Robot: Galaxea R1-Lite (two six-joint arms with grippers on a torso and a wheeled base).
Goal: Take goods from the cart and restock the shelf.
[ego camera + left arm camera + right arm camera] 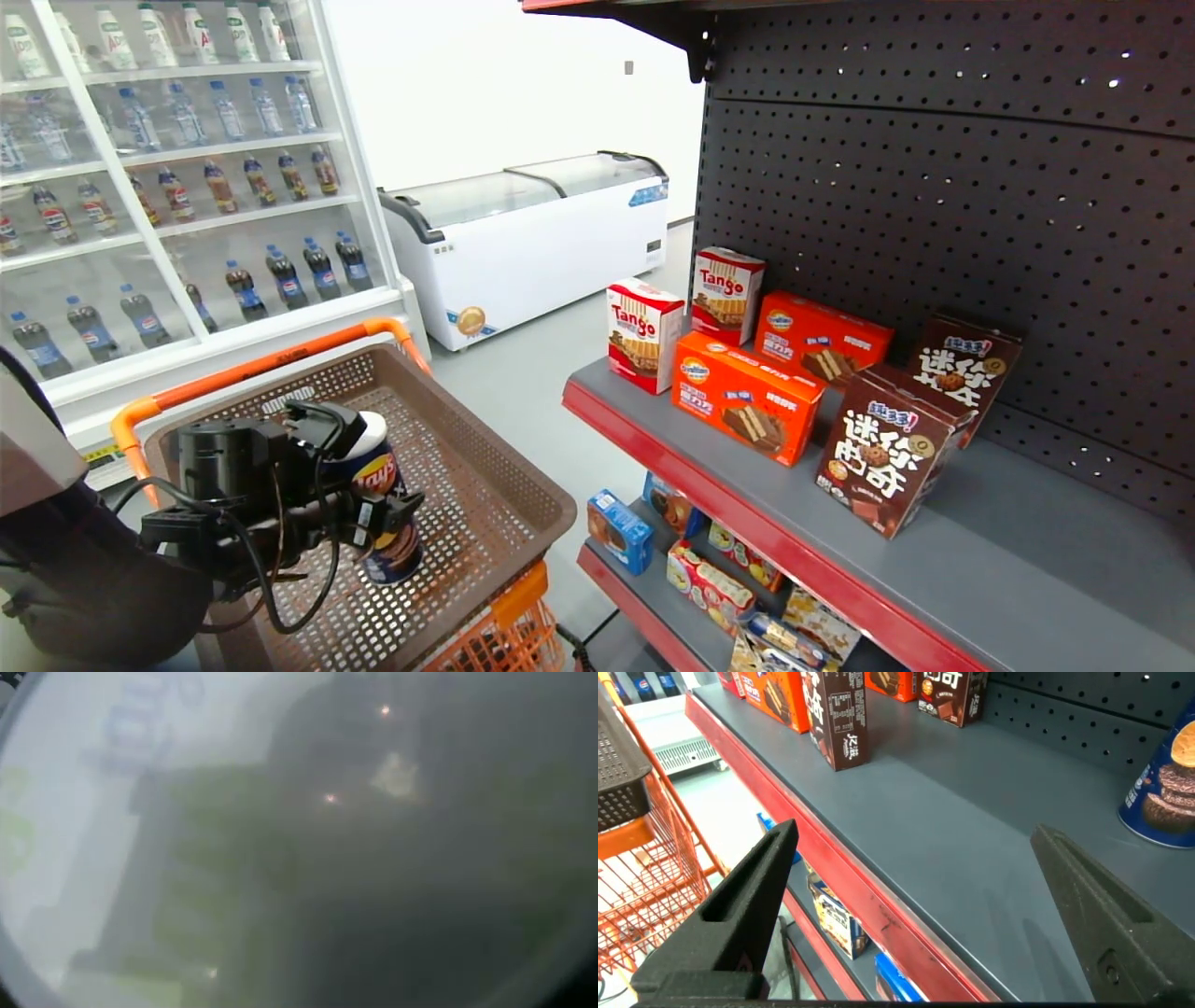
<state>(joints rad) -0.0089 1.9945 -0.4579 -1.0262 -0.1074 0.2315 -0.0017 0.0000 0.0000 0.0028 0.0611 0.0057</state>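
1. Can [378, 476] of chips, tall and dark blue with a white lid and a yellow-red logo, sits upright in the brown cart basket [495, 485], with our left gripper still open around its middle.
2. Our right gripper [915, 840] spreads wide over the grey shelf [971, 812], holding nothing.
3. Printed orange boxes [747, 397], brown boxes [882, 457] and red-white boxes [642, 334] stand on that shelf, as does a blue tub [1167, 793].
4. We see a drinks fridge [187, 187] and a chest freezer [532, 233] lining the room behind.

The grey shelf [1008, 560] holds two red-white boxes [644, 334], two orange boxes [747, 397] and two brown boxes [882, 453].
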